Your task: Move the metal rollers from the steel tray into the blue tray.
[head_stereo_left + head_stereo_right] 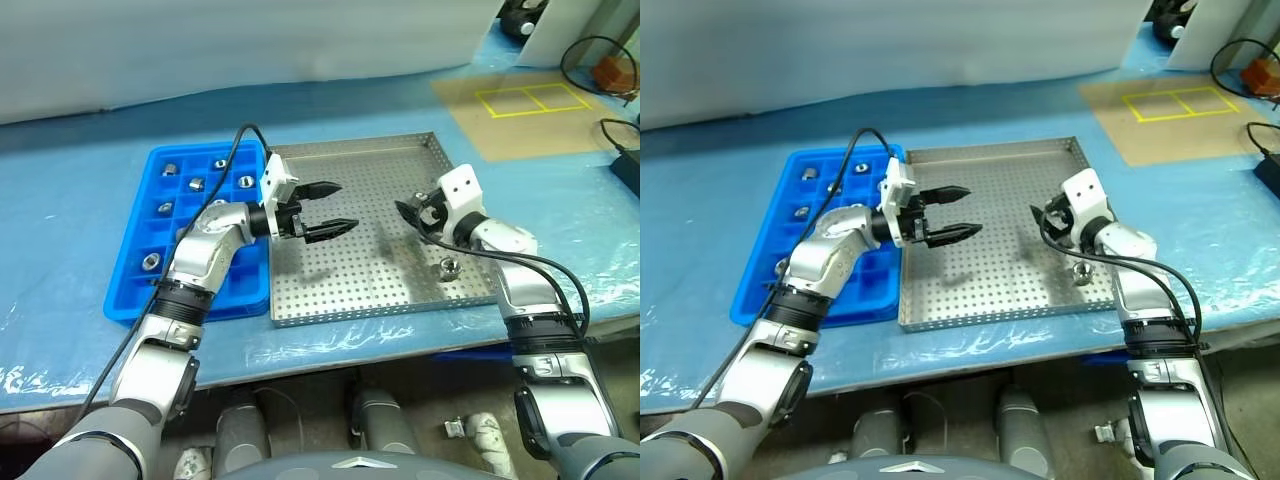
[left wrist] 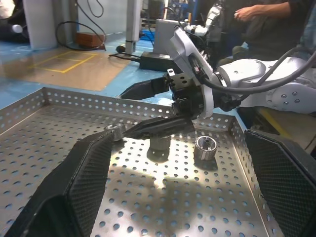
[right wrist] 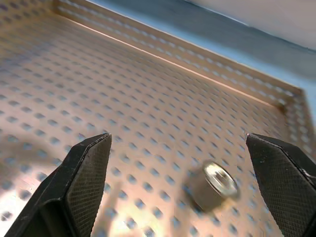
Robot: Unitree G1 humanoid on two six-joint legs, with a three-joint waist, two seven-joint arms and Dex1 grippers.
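One metal roller (image 3: 217, 185) stands on end in the steel tray (image 1: 340, 290) just ahead of the right gripper (image 1: 418, 212) — fingers spread wide, empty, the nearer hand. Left gripper (image 1: 325, 208), equally wide and empty, hangs mid-tray. The tray's rim lies close beyond; the blue tray (image 1: 135, 290) sits well off — past the left fingers.

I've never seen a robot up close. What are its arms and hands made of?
Silver-grey metal arm segments with black joint rings. Each ends in a white block carrying two black pointed fingers with cross-hatched pads: left gripper, right gripper. A black cable loops along each arm.
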